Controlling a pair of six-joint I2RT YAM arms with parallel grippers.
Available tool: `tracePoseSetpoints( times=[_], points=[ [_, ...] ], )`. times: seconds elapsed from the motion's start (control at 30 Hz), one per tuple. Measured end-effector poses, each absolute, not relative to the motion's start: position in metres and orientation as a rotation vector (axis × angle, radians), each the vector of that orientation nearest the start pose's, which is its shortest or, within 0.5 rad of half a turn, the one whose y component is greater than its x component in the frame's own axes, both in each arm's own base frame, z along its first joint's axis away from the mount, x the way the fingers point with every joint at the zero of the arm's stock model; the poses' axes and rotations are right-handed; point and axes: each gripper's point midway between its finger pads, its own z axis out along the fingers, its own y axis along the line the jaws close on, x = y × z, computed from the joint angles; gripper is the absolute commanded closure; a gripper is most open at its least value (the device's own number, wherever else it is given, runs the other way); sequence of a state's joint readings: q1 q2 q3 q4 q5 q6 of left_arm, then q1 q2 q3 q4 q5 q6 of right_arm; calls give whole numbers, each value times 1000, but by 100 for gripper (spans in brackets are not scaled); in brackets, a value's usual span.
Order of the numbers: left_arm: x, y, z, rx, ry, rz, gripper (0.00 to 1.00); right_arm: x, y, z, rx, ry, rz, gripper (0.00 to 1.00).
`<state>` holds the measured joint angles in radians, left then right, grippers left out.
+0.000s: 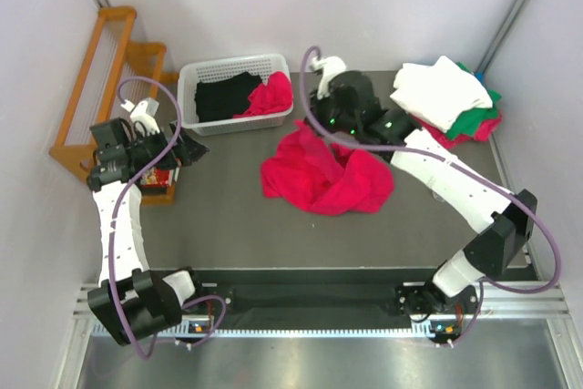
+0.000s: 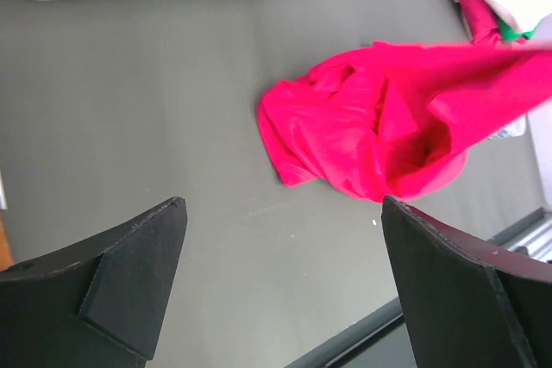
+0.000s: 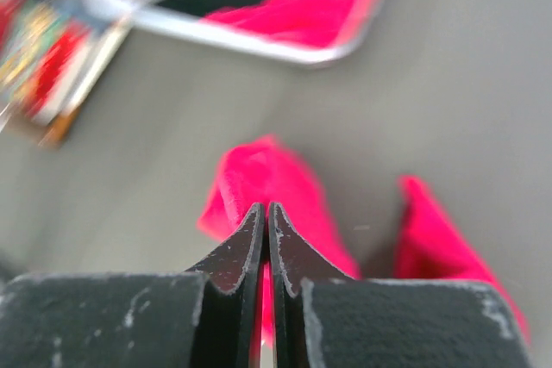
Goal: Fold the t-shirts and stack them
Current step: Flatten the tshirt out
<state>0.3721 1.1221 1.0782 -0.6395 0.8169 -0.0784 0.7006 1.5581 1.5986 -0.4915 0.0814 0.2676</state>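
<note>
A crumpled, soft crimson-red cotton t-shirt (image 1: pixel 326 173) lies mid-counter in loose folds; the right hand (image 3: pixel 266 239) is clenched on a pinch of its cloth (one edge lifted); the left hand (image 2: pixel 280 282) is spread wide, grasping nothing, over bare dark grey matte counter (image 1: pixel 223 198); no writing is legible; a white lattice plastic basket (image 1: pixel 235 90) holds black and red cloth; folded white, green and red shirts (image 1: pixel 444 99) sit stacked at the far right corner.
</note>
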Motion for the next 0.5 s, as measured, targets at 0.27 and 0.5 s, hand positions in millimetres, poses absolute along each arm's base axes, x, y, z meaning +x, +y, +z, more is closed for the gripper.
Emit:
tracePoseSetpoints(
  times=[0.27, 0.5],
  points=[
    [301, -54, 249, 11, 2118, -845, 1, 268, 375, 304, -759, 1968, 676, 100],
    [298, -85, 239, 106, 2173, -882, 1, 272, 371, 404, -744, 1758, 616, 100]
  ],
)
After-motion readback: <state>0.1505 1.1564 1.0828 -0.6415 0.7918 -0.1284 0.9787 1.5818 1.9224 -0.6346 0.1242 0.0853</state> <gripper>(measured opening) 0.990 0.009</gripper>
